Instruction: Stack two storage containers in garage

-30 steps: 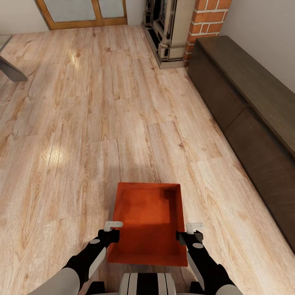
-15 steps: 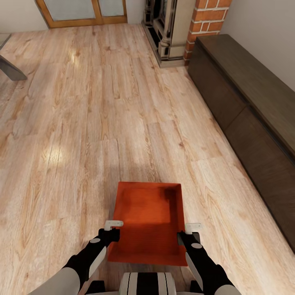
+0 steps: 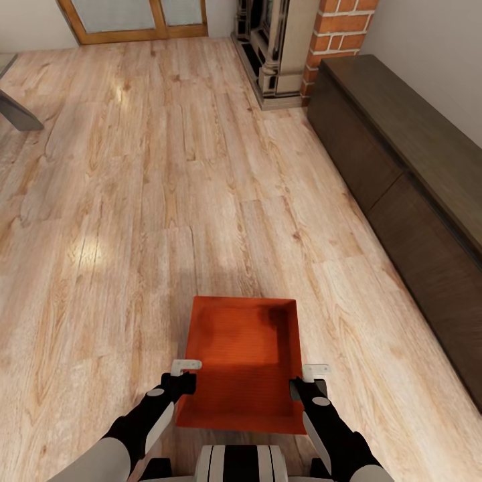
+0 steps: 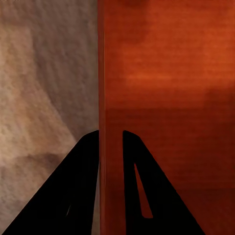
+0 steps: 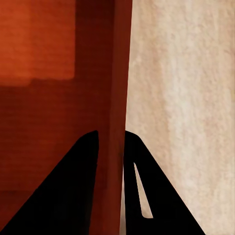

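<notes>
An orange-red storage container (image 3: 242, 361) hangs just in front of my trunk, above the light wood-plank floor of the living room. My left gripper (image 3: 185, 376) is shut on its left wall, and my right gripper (image 3: 304, 378) is shut on its right wall. In the left wrist view the two black fingers (image 4: 81, 186) straddle the container's thin wall (image 4: 101, 73), with the ribbed inside bottom (image 4: 171, 78) on one side. The right wrist view has the fingers (image 5: 73, 191) pinching the opposite wall (image 5: 121, 73) in the same way.
A long dark low cabinet (image 3: 408, 174) runs along the right wall. The brick fireplace (image 3: 301, 47) stands at the far end, and wooden-framed glass doors (image 3: 134, 20) are at the far left. A grey furniture edge (image 3: 17, 110) shows at the left. Open plank floor (image 3: 167, 201) stretches ahead.
The room has shifted slightly up in the view. The container stays held between both grippers in the same pose.
</notes>
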Motion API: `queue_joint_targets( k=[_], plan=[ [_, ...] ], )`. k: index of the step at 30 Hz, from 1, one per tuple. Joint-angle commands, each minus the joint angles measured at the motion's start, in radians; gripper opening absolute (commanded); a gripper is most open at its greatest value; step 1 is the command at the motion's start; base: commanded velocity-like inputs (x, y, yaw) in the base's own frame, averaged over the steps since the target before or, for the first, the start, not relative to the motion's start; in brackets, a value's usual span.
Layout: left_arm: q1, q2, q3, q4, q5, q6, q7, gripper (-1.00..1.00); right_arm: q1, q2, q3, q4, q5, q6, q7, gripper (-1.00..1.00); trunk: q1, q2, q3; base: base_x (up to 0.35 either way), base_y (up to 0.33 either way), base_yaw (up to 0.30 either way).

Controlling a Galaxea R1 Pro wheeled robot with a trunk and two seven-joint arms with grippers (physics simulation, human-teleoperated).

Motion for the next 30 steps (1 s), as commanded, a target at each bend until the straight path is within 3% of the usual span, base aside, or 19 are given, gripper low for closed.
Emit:
queue_joint_targets(
  k=[1,30],
  plan=[
    [-0.003,0.002,-0.001,-0.057,0.008,-0.017,0.007,-1.00,0.000,-0.004,0.000,-0.001,0.010,0.009,-0.013,-1.00,0.000,0.000,0.000,0.000,0.000,0.000],
    [-0.001,0.002,-0.001,-0.050,0.003,-0.018,0.001,-1.00,0.000,-0.004,0.000,-0.001,0.010,0.009,-0.013,-1.00,0.000,0.000,0.000,0.000,0.000,0.000]
  ],
)
